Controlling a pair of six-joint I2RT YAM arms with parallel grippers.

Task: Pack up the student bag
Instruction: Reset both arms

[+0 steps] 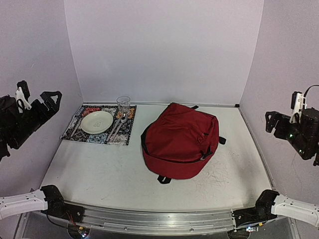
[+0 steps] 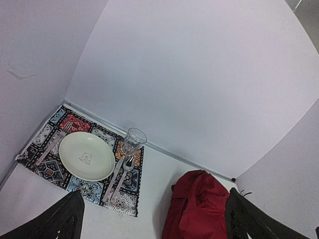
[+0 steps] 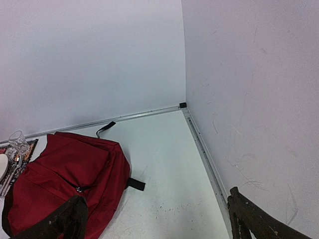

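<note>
**A:** How do our hands stand?

**B:** Our left gripper [image 2: 154, 209] is spread wide with nothing between its dark fingers. Our right gripper [image 3: 157, 199] is the same. Both hang above the table [image 1: 99, 174], out at its two sides.

**A:** And the student bag [image 1: 179, 139]?

**B:** It lies flat on the tabletop. From our left hand it is below, ahead and to the right. From our right hand it is below, ahead and to the left. We touch it with neither and are well apart from it.

**A:** What is it like?

**B:** It is soft dark-red fabric, rounded and slumped, with a black zip line and black strap ends poking out at its edges.

**A:** What else lies around us?

**B:** Below and ahead of our left hand is a patterned cloth placemat [image 1: 124, 134] in the far corner. On it sits a round, pale, glossy plate [image 1: 96, 122]. A clear ribbed glass [image 1: 123, 105] stands upright just beside the plate, on the bag's side. Metal cutlery [image 2: 119, 174] lies between the plate and the mat's edge nearest the bag. A small gap separates mat and bag.

**A:** What is between us and the bag?

**B:** On the right there is white tabletop, scuffed and faintly cracked. On the left, the placemat's corner lies just beside that line. Plain matte walls [image 1: 164, 50] close in behind and at both sides.
</note>
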